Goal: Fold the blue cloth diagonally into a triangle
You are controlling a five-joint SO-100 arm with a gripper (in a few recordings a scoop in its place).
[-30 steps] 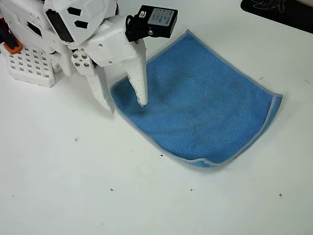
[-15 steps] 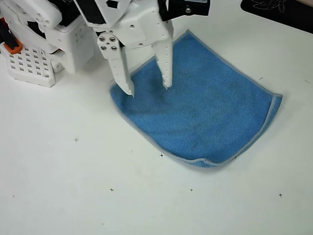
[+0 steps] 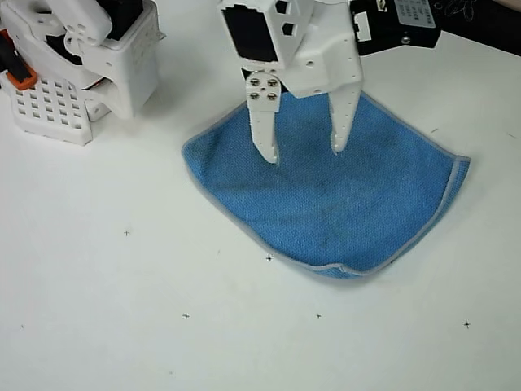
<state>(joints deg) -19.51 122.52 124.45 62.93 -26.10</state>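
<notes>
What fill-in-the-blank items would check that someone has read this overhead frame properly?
1. The square blue microfibre cloth lies spread on a ____ table.
2. The white end effector is over the cloth with its two fingers ____.
3. The cloth's stitched border is pale ____.
4. The fold into a triangle is ____ done.

Missing words: white; apart; grey; not yet

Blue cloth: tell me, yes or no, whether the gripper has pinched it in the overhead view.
No: the gripper is open, its two fingertips spread apart above the blue cloth, with no fabric gathered between them.
</notes>
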